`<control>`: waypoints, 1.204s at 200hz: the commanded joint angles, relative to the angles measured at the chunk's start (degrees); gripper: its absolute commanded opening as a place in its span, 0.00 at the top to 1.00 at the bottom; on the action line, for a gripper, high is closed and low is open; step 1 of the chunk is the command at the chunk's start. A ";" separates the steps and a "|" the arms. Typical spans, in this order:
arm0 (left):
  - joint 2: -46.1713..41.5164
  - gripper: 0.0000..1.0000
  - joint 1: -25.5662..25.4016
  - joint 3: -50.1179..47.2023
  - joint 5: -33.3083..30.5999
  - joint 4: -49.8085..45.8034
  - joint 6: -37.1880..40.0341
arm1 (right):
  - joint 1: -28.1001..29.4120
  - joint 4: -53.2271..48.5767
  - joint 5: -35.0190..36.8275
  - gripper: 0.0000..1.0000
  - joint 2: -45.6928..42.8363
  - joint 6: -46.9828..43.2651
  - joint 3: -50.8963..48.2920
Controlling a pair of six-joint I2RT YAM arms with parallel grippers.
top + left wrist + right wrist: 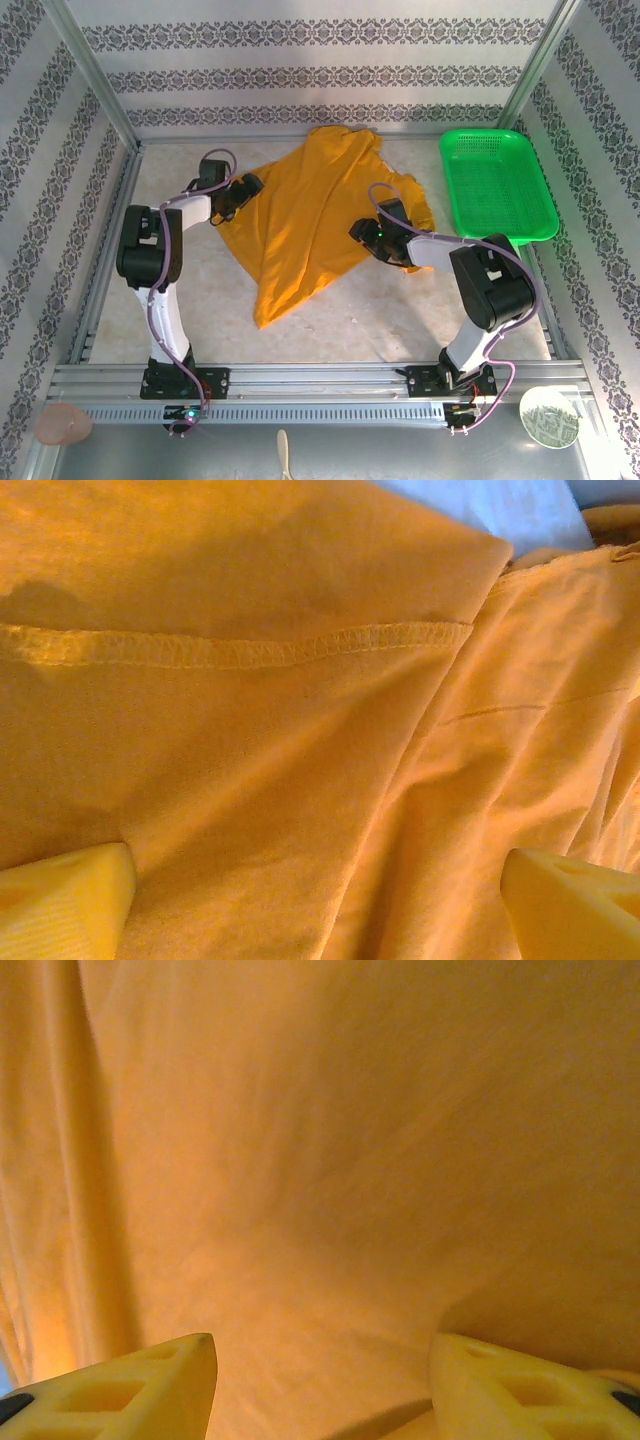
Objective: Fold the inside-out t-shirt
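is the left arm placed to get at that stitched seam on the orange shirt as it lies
Probably yes: the left pincer stands open over the t-shirt, and the stitched seam lies bare ahead of it, with nothing covering it.

The t-shirt covered the table from the middle to 12 o'clock. A green basket blocked the 2 o'clock corner. Bare surface lay free at 6 and 8 o'clock. Patterned walls closed the sides at 9, 12 and 3 o'clock.
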 commanded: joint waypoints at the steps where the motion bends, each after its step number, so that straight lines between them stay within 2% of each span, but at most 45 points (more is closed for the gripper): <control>1: -4.15 0.06 1.51 -7.28 -3.08 -2.60 -3.60 | -2.35 1.40 2.22 0.41 0.53 2.88 -1.86; 53: -21.38 0.06 1.48 -30.78 -2.40 3.37 -11.00 | -6.36 -1.14 0.26 0.41 1.61 2.62 -1.13; 92: -41.60 0.06 -1.12 -50.61 -2.17 6.01 -19.76 | -7.50 -4.51 -2.76 0.41 6.33 0.62 4.96; 107: -50.52 0.06 -6.56 -55.45 -5.09 2.56 -23.03 | -7.75 -7.15 -3.53 0.41 8.88 -0.68 8.74; 135: -66.44 0.06 -22.46 -58.45 -16.21 -7.53 -30.95 | -8.73 -12.24 -4.49 0.41 13.83 -2.73 16.55; 156: -73.70 0.06 -33.68 -58.68 -24.20 -11.96 -37.05 | -9.95 -15.98 -4.84 0.41 16.98 -4.37 22.92; 173: -74.22 0.06 -38.16 -56.58 -27.18 -12.59 -37.64 | -11.14 -19.56 -6.13 0.41 18.36 -6.58 27.97; 205: -66.91 0.03 -38.24 -45.89 -28.90 -12.64 -29.07 | -11.12 -21.82 -7.58 0.43 11.67 -12.18 30.02; 222: -60.33 0.01 -36.02 -39.36 -28.78 -11.86 -22.38 | -10.24 -22.65 -6.56 0.43 6.15 -14.53 27.82; 241: -51.81 0.01 -29.97 -33.04 -23.86 -7.93 -16.15 | -9.13 -21.53 -5.20 0.42 -0.92 -15.15 22.47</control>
